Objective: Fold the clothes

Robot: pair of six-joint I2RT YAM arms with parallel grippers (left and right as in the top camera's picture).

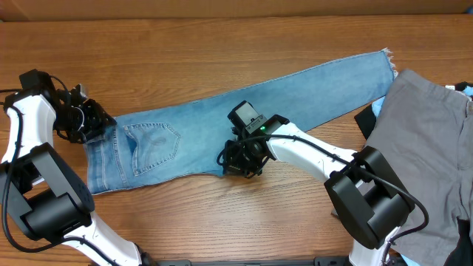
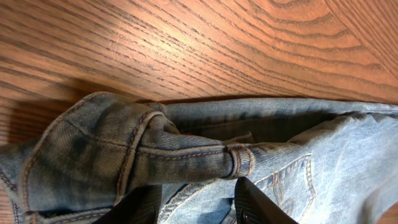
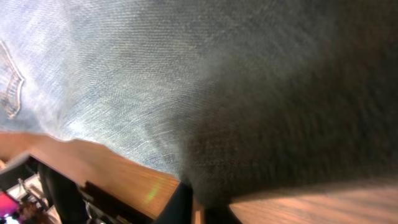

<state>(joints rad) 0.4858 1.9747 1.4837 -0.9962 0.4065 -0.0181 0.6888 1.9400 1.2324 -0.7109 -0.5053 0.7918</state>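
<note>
Slim white links, bulky black joints and thin cables; the left claw and right claw are black.

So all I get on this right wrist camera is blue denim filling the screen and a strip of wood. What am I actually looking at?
Observer: A pair of light-blue jeans laid slantwise across the table, with the waist to the left and a frayed hem at the upper right.
Operator: And where on them is this arm?
Observer: The right gripper is at the leg's edge nearest the robot, just past the back pocket.
Operator: Is the other arm doing anything?
Observer: The left gripper is at the waistband, which bunches up between its fingers.
</note>
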